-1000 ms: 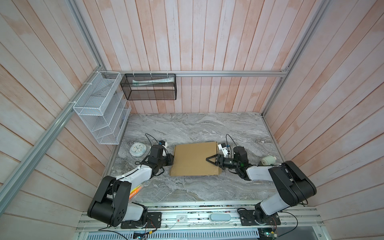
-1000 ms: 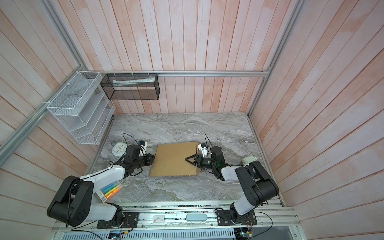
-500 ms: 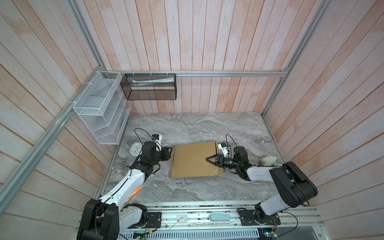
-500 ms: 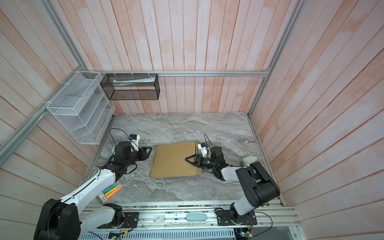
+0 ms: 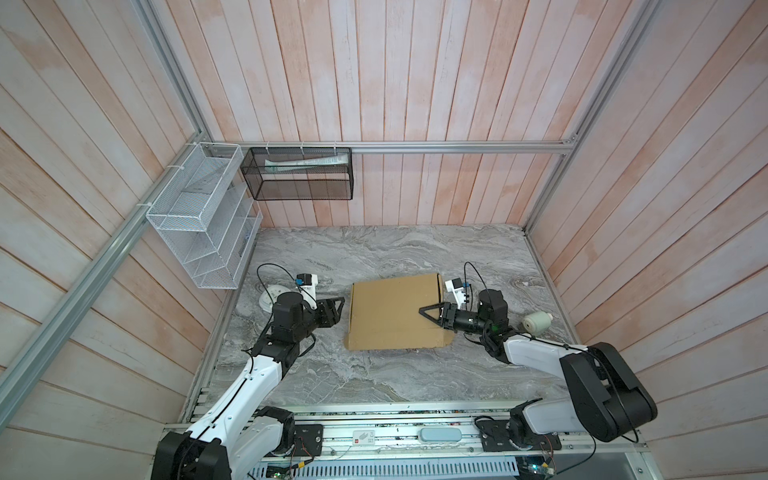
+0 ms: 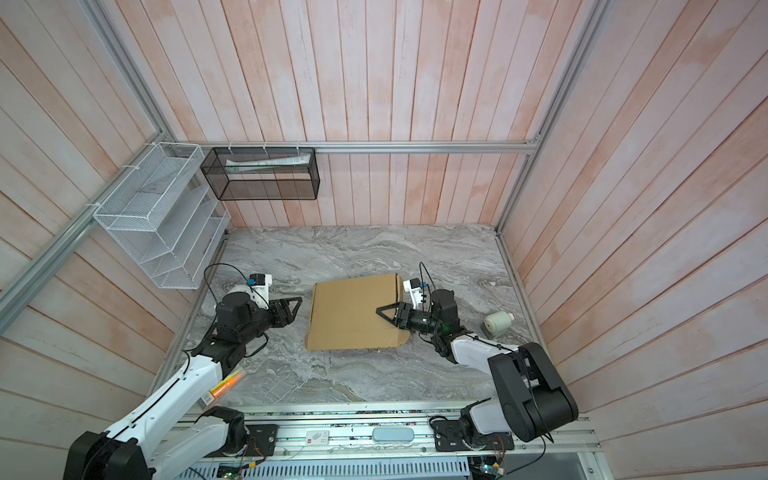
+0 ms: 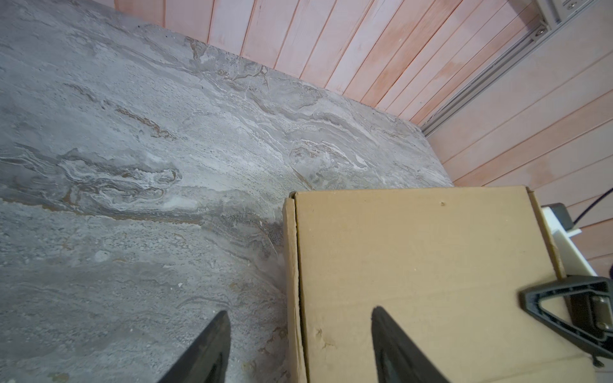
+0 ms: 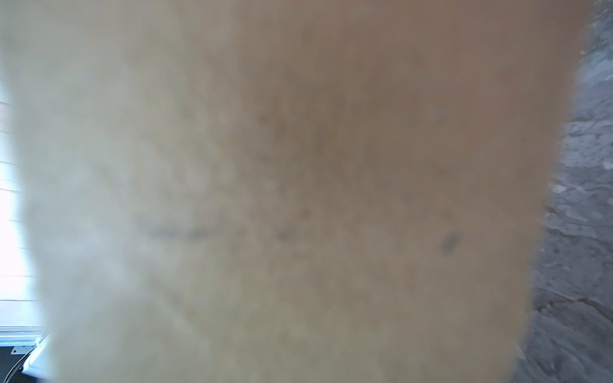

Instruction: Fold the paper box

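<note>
Your left gripper [image 7: 300, 318] stood with jaws spread, just beside the left edge of the paper box [image 5: 395, 311]. Your right gripper [image 5: 428, 313] lay on the box's right edge; if it pinched the cardboard, I cannot tell. The box was tilted up off the table [image 5: 374, 257].

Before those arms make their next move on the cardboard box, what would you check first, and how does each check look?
1. Paper box lying flat on the table: not ok. It is tilted up off the table.
2. Left end effector open and clear of the box's left edge: ok.
3. Right end effector has a hold on the box: cannot tell. It sits over the box's right side, and its wrist view shows only blurred cardboard.
4. All flaps tucked in: not ok. A corner flap juts out at the near right.
5. White roll apart from the box: ok.
</note>
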Robot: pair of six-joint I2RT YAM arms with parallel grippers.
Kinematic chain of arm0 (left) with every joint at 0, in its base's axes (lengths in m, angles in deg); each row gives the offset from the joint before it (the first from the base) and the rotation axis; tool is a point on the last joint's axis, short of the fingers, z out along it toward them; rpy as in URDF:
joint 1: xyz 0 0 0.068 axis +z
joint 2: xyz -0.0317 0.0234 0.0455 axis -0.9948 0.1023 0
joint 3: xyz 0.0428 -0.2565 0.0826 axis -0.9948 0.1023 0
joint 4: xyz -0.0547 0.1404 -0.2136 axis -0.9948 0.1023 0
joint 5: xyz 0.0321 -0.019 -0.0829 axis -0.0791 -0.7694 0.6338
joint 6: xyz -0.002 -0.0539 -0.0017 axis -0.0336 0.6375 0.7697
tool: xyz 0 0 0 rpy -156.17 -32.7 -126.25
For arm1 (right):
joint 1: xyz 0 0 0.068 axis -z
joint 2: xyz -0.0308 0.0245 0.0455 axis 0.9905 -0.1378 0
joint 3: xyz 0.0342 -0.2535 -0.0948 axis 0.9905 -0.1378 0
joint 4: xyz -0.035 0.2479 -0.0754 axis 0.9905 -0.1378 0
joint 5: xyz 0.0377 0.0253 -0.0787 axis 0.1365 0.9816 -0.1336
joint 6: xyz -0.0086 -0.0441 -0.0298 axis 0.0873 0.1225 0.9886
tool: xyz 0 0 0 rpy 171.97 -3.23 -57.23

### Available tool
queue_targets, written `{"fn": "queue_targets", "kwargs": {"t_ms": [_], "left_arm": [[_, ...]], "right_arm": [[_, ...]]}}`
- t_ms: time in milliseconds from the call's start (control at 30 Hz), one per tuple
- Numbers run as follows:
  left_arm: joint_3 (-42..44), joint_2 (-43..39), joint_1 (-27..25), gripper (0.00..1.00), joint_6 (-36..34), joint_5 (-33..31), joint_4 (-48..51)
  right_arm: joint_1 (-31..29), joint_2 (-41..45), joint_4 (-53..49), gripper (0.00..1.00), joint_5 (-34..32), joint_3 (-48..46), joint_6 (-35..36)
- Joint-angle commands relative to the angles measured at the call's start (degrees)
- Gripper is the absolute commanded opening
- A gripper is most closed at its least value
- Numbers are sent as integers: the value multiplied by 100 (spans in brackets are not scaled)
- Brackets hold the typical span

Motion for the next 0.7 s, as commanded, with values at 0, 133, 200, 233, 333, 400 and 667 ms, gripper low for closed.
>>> {"fn": "queue_targets", "kwargs": {"t_ms": [0,133,200,233,333,400,667], "left_arm": [[80,110,38,72,59,412,-385],[132,152,45,77,86,494,-611],[181,165,47,81,100,563,-785],[192,173,45,82,95,595,-852],[199,263,47,84,80,740,-1009],[199,343,45,85,103,929,-1157],[192,670,54,86,412,1962,-1958]], "right_arm": [[144,250,-176,55,233,41,129],[353,471,-385,55,365,122,176],[463,579,-545,55,441,180,245],[502,622,-597,55,474,211,259],[661,715,-601,55,677,260,210],[763,774,-530,55,820,288,148],[1068,909,-674,54,1442,566,240]]}}
